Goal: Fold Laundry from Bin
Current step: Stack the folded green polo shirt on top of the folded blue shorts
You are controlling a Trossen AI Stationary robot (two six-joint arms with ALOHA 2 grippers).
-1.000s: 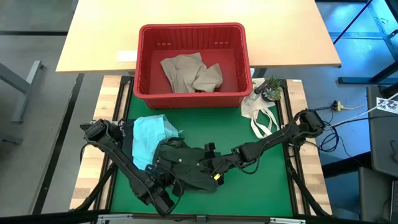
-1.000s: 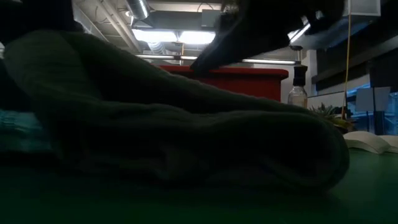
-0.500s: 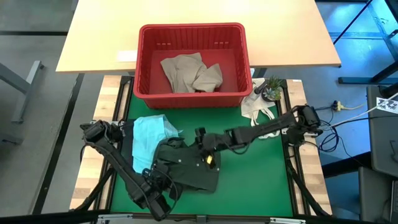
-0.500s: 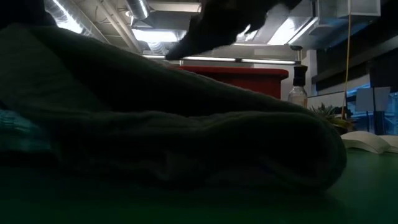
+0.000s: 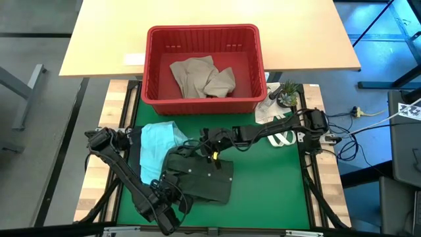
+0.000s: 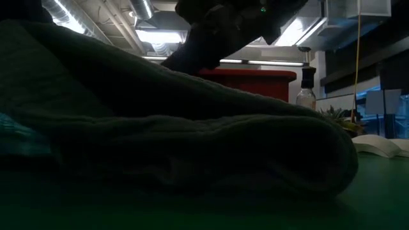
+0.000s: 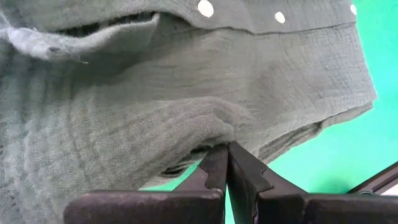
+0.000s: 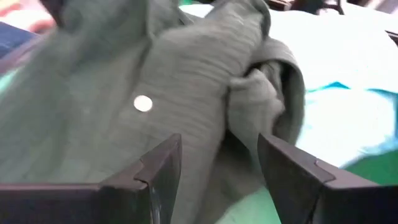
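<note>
At the near left of the green mat (image 5: 263,178), the left gripper (image 7: 225,163) has its fingers pressed together on a fold of the dark olive garment (image 5: 200,176). The right gripper (image 8: 217,163), fingers spread, hovers over that garment's far edge, beside the light teal garment (image 5: 158,146). Beyond them, the red bin (image 5: 205,99) holds the beige-tan garment (image 5: 200,76).
</note>
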